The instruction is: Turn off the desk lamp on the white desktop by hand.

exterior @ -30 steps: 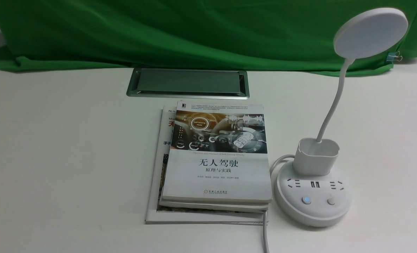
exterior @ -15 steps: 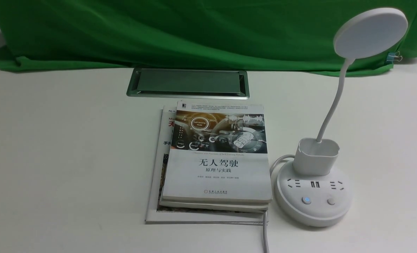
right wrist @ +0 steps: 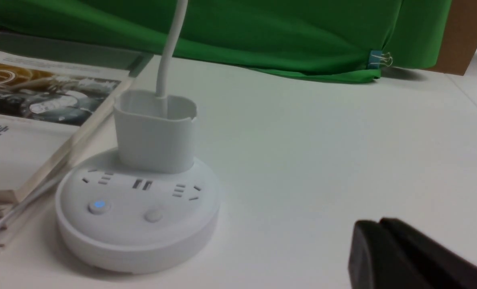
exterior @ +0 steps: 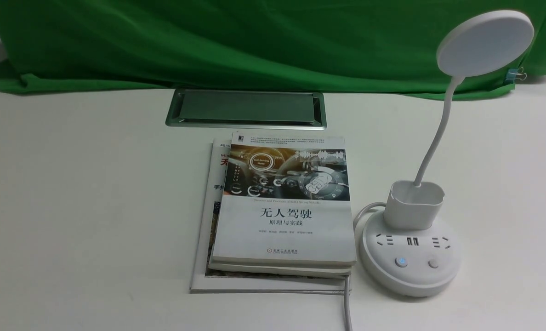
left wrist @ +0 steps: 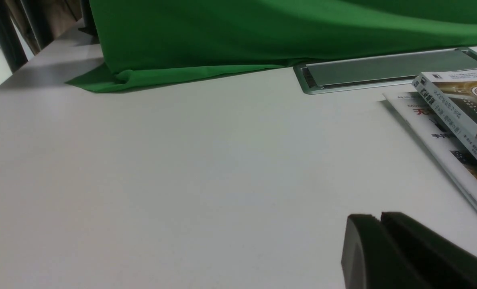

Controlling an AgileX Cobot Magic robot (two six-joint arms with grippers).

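On the far left, our left gripper (left wrist: 379, 224) rests low over bare surface (exterior: 93, 193), its two black fingers pressed together and holding nothing; we judge it is parked here because the job lies on the other side. In the front view only a black corner of it shows at the near left edge.

Further right, a stack of books (exterior: 282, 207) lies in the middle, just in front of the silver-framed cable hatch (exterior: 245, 108), with the green cloth (exterior: 254, 41) draped behind. The books sit just beside the desk lamp (exterior: 411, 257), and the lamp's white cord (exterior: 346, 308) runs along their right edge toward us.

The lamp stands on the right of the surface, its round base facing us so that the two buttons are reachable from our side; the left button (right wrist: 98, 205) glows blue, the right button (right wrist: 153, 216) is unlit. The disc head (exterior: 484, 43) rises on its thin neck, clear of any approach to the buttons.

Our right gripper (right wrist: 381, 235) waits near the base, also closed and empty. Nothing lies between it and the buttons.
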